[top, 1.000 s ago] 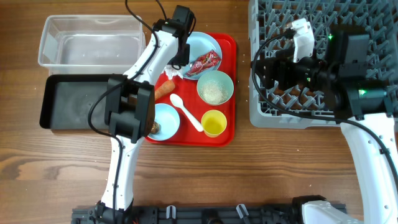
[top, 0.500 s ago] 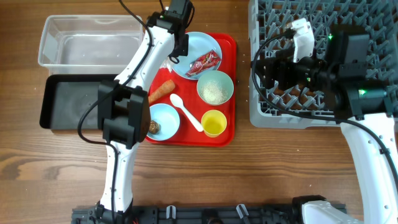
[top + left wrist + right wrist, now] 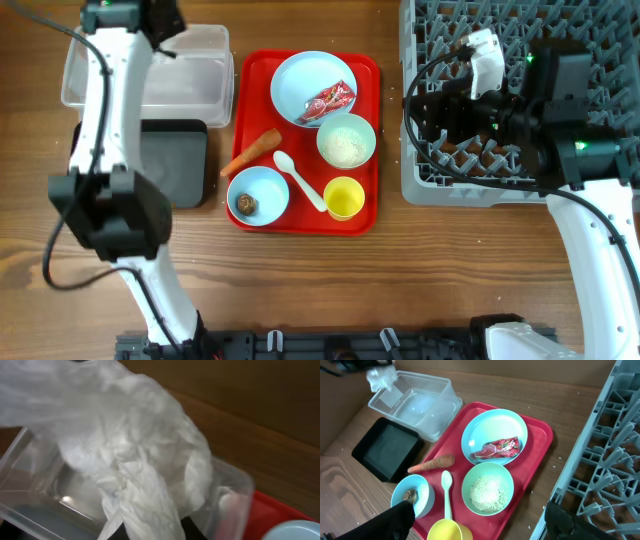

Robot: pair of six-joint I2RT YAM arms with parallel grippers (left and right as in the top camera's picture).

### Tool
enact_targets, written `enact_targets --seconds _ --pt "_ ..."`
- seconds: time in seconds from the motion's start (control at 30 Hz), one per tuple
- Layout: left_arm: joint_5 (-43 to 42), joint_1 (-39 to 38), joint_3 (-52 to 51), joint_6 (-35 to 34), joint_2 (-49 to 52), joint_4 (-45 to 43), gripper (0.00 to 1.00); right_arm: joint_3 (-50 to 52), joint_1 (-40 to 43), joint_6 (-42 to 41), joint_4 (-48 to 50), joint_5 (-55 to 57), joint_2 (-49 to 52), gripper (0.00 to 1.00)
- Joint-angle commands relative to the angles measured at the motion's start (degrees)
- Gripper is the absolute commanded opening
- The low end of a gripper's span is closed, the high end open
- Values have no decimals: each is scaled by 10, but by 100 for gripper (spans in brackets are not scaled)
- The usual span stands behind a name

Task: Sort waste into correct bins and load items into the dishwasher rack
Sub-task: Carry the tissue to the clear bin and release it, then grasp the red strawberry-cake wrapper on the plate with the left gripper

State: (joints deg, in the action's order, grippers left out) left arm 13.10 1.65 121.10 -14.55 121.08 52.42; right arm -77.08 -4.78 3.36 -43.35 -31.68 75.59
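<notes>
My left gripper [image 3: 163, 24] is shut on the crumpled white napkin [image 3: 145, 460] and holds it above the clear tub [image 3: 200, 75]; the napkin also shows in the right wrist view [image 3: 382, 377]. On the red tray, the blue plate [image 3: 295, 80] holds the red wrapper [image 3: 330, 101]. The green bowl [image 3: 346, 142] holds rice. The blue bowl [image 3: 262, 190] holds a brown lump [image 3: 245, 204]. The carrot [image 3: 252, 152], white spoon [image 3: 300, 180] and yellow cup [image 3: 345, 197] lie beside them. My right gripper [image 3: 480, 520] is open and empty at the grey rack's [image 3: 450, 30] left edge.
The black tray [image 3: 180, 160] lies below the clear tub, partly under my left arm. The flat red tray [image 3: 370, 70] sits between the bins and the rack. My right arm hangs over the rack's middle.
My left arm has swung from the plate on the red tray to the upper left, carrying the napkin over the clear tub. The right arm has not moved.
</notes>
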Motion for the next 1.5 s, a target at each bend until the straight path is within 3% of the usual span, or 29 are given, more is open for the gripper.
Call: enact_targets --seconds 0.0,0.07,0.27,0.3,0.33,0.37,0.4,0.43,0.47,0.5,0.6,0.63,0.67,0.73,0.83,0.97,1.03,1.17,1.47 --pt "-65 26 -10 -16 60 -11 58 -12 1 9 2 -4 6 86" --pt "-78 28 -10 -16 69 -6 100 -12 1 5 0 -3 6 86" --pt "-93 20 -10 -7 65 3 99 -12 1 5 -2 -3 6 86" --pt "-93 20 -10 -7 65 7 90 -12 1 6 -3 -3 6 86" --pt "-92 20 -10 -7 64 11 61 -12 1 6 -4 -3 6 86" --pt "-92 20 -10 -7 64 13 25 -12 1 6 -4 -3 6 86" --pt "-92 20 -10 -7 64 16 8 -12 1 6 -4 -3 6 86" --pt "-92 20 -10 -7 64 17 5 -12 1 7 -4 -3 6 86" --pt "-92 20 -10 -8 64 17 38 -12 1 7 -4 -3 6 86" --pt "-92 20 -10 -8 64 16 100 -12 1 7 -4 -3 6 86" --pt "-93 20 -5 -8 61 23 97 -12 1 7 -4 -3 6 86" --pt "-105 20 -2 -7 56 26 88 -12 1 7 -4 -3 6 86" --pt "-136 20 1 -7 45 27 85 -12 1 8 -4 -3 6 86" --pt "-196 18 2 -7 24 23 87 -12 1 8 -3 -3 6 86" --pt "-317 -8 2 67 -17 20 91 -12 1 7 -2 -3 9 86" --pt "-292 -95 0 134 -19 28 95 -12 1 7 -3 -3 20 87" --pt "-249 -159 0 188 5 36 98 -12 1 5 -10 -4 27 87" --pt "-151 -238 0 221 59 31 99 -12 1 5 -24 -3 33 87" --pt "-138 -254 0 234 152 -15 98 -12 1 5 -26 -3 38 87"
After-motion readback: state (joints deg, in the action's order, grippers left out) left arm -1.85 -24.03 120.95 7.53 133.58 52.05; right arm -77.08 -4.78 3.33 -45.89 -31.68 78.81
